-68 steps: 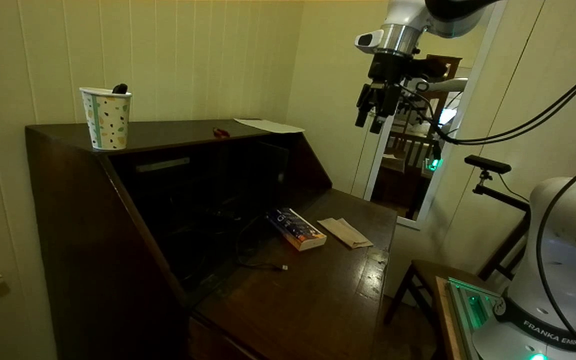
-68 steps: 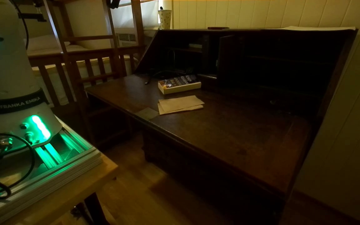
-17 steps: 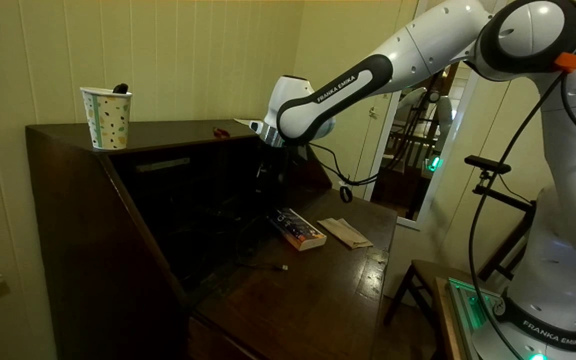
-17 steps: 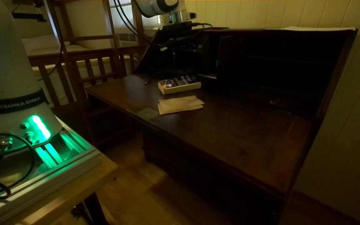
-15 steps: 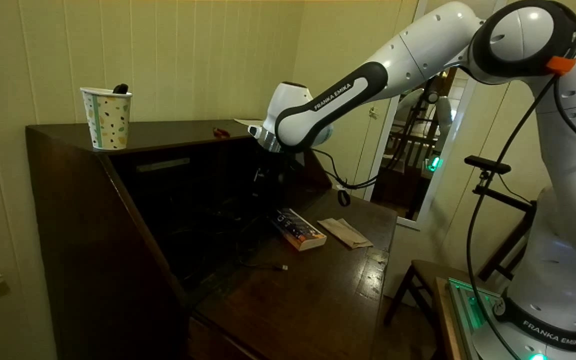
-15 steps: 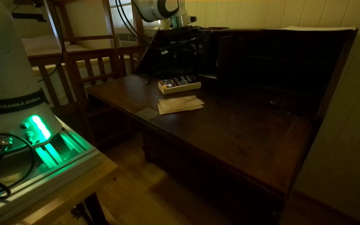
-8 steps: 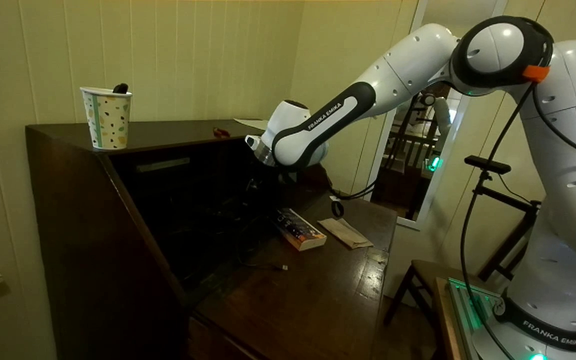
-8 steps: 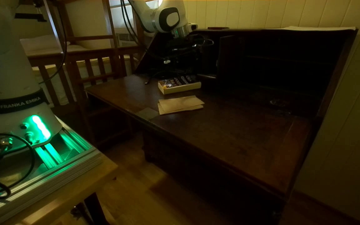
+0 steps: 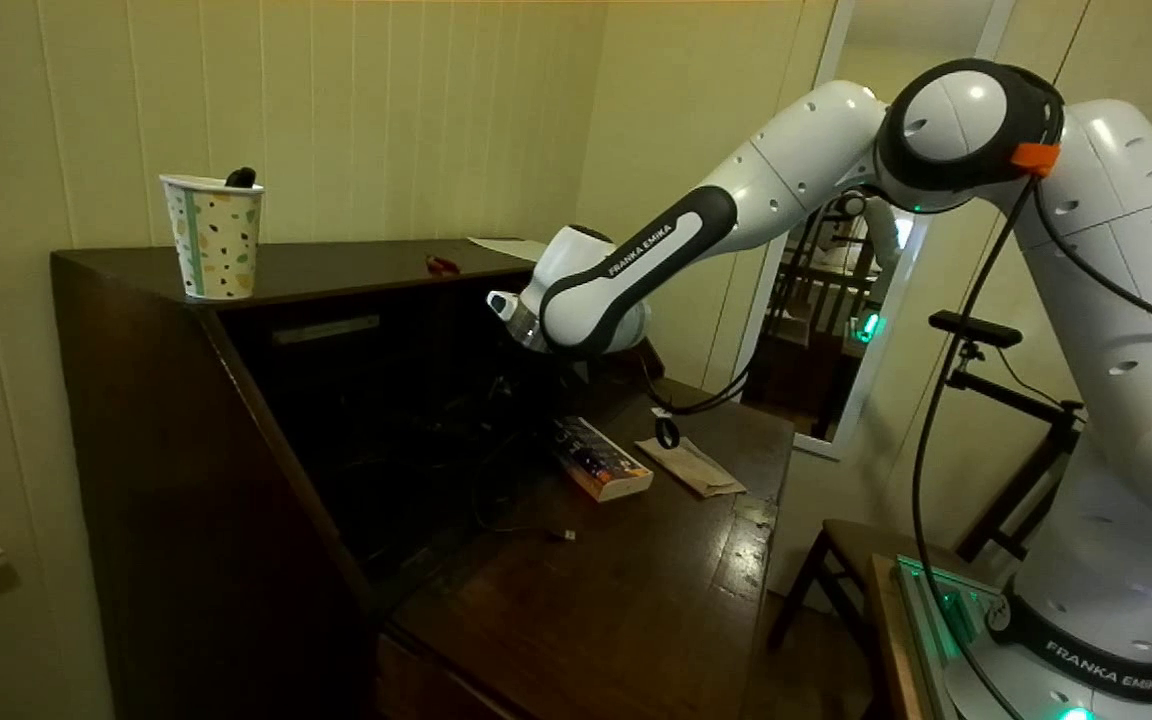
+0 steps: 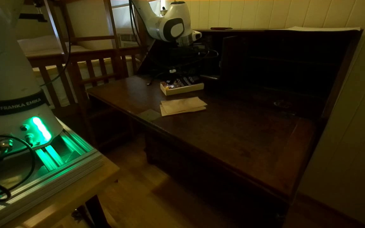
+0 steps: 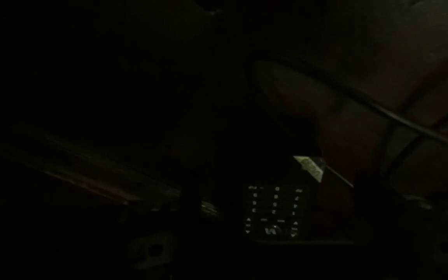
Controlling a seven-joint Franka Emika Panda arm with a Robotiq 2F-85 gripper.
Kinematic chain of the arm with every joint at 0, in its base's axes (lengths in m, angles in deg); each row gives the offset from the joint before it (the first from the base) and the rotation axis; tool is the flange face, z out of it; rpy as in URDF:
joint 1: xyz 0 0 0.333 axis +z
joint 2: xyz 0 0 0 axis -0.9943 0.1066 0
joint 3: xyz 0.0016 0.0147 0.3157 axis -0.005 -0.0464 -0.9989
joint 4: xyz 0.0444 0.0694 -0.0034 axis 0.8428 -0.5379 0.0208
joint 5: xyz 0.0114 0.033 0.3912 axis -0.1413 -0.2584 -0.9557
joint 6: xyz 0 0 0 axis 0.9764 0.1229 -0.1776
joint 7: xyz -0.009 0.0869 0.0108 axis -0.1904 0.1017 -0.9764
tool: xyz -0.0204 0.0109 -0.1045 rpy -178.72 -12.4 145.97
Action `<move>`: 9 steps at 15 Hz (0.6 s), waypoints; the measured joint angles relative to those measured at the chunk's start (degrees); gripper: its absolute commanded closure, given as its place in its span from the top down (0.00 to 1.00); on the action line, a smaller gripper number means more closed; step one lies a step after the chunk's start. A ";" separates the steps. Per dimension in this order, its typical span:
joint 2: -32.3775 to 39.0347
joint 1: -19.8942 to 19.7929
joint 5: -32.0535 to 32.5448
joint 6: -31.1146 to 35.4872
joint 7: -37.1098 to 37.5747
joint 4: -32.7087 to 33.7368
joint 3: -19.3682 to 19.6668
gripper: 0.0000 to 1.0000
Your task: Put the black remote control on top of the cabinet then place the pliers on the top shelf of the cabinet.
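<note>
And here we are at the cabinet (image 9: 171, 430), the robot arm (image 9: 681, 240) stretched in from the right of the frame, its far end lost in shadow inside. In the wrist view, lower middle, we pick out the black remote control (image 11: 275, 210), lying, we judge, within the cabinet, its white numbers upside down to us. The gripper (image 11: 280, 184) stands with its fingers (image 11: 375, 196) spread wide, one on either side of that keypad, and nothing is held! (It's so dark that we can't judge whether either finger touches.) By our reckoning, we're on step one, getting hold of the remote, with neither placing done. What does the next move call for? We'd say line up, sink as far as needed, squeeze across the remote's width, then lift it out and up onto the cabinet's top. We'd mind that cable (image 11: 387, 112) looping through the upper right; it could snag a finger. And the pliers (image 9: 443, 266)? Small and red, they lie on the cabinet's top, upper middle of an exterior view; their turn comes second.
</note>
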 measured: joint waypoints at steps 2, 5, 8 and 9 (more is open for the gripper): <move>0.95 -0.13 0.00 0.00 -0.18 0.86 0.04 1.00; 2.42 0.02 0.02 -0.18 -0.18 2.38 0.05 1.00; 4.18 0.65 0.07 -1.11 -0.22 4.70 0.02 1.00; 4.72 0.87 0.07 -1.44 -0.22 5.50 0.02 1.00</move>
